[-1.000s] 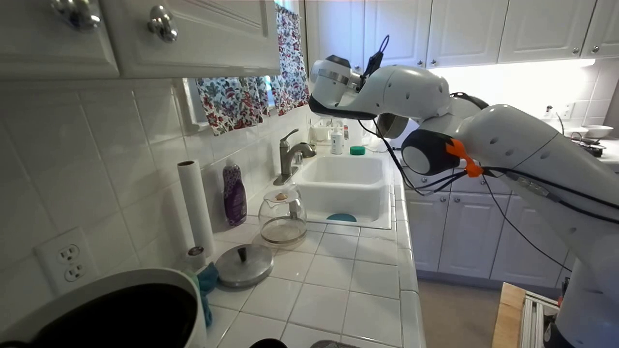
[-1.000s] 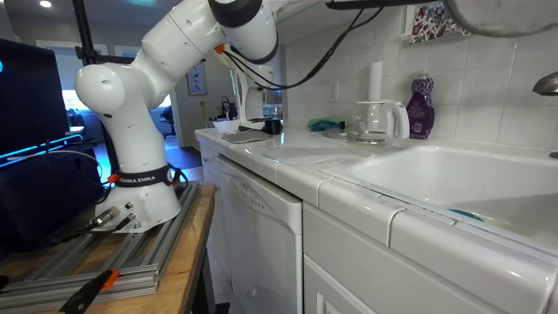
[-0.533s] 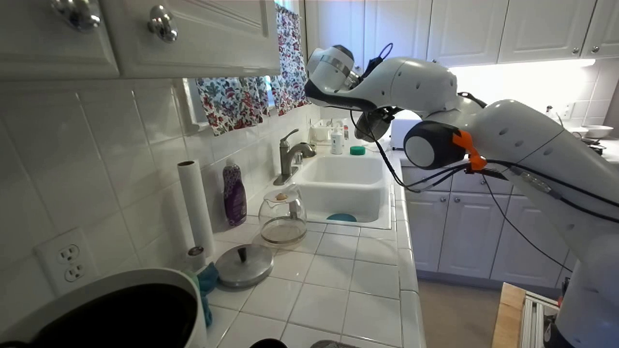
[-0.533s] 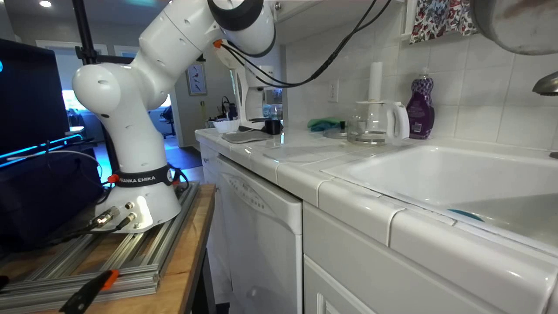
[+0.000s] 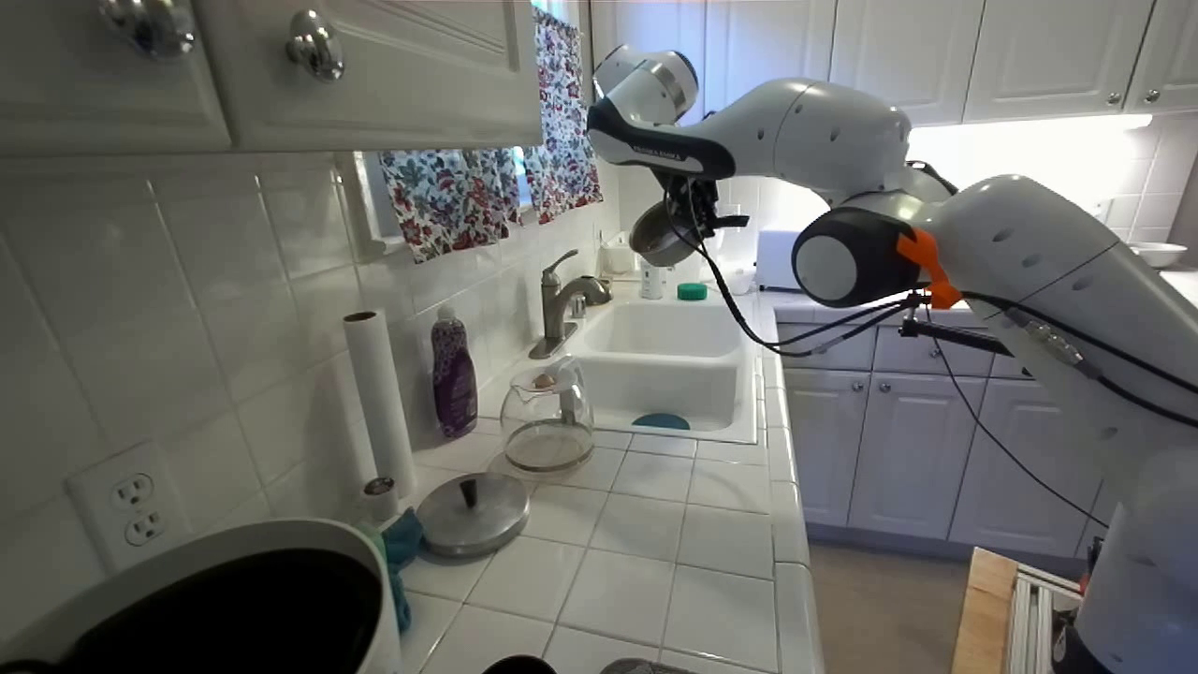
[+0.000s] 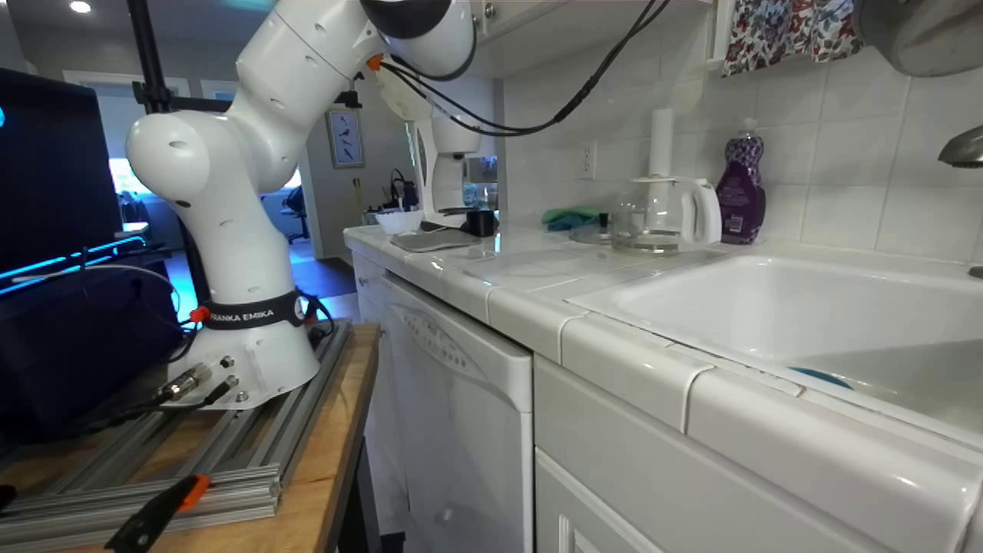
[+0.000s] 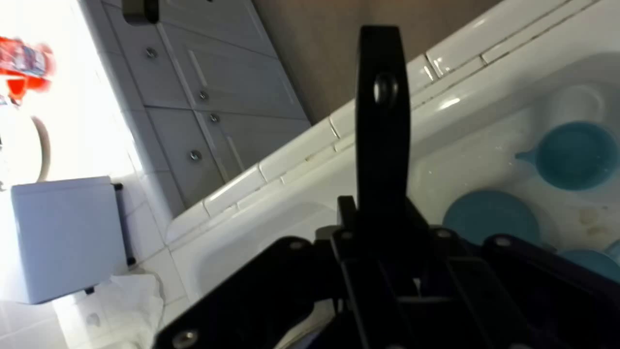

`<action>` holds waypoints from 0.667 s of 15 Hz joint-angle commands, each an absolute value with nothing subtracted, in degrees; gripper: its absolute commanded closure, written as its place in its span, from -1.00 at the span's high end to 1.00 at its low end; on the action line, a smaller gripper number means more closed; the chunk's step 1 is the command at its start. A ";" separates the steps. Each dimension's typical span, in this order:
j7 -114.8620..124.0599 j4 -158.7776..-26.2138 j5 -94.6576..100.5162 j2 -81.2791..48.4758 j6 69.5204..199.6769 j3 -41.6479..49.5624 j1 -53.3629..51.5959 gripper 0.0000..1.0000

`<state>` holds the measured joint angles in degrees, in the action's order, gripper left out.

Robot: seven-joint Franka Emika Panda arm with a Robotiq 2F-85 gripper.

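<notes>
I hold the gripper [image 7: 381, 211] clamped on the black handle [image 7: 382, 140], likely since it's the easiest part to pinch; the tilted pan [image 5: 663, 236] hangs above the sink [image 5: 655, 379].

Over there a white glow under the far cupboards [image 5: 908, 61] burns out the wall [image 5: 1006, 150]; the near cupboard [image 5: 384, 84] hangs in grey shade. Blue light tints the back-room floor [image 6: 322, 269]. In the wrist view the gripper [image 7: 380, 213] is nearly black, the sink rim [image 7: 448, 103] glints and a red item [image 7: 24, 63] blurs against overexposed worktop [image 7: 87, 145].
</notes>
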<state>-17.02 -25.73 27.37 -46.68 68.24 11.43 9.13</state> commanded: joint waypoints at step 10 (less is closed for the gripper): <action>-15.50 -26.14 5.09 -41.16 79.64 3.33 13.93 -0.88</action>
<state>-15.56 -25.61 9.49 -43.08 78.72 5.39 11.93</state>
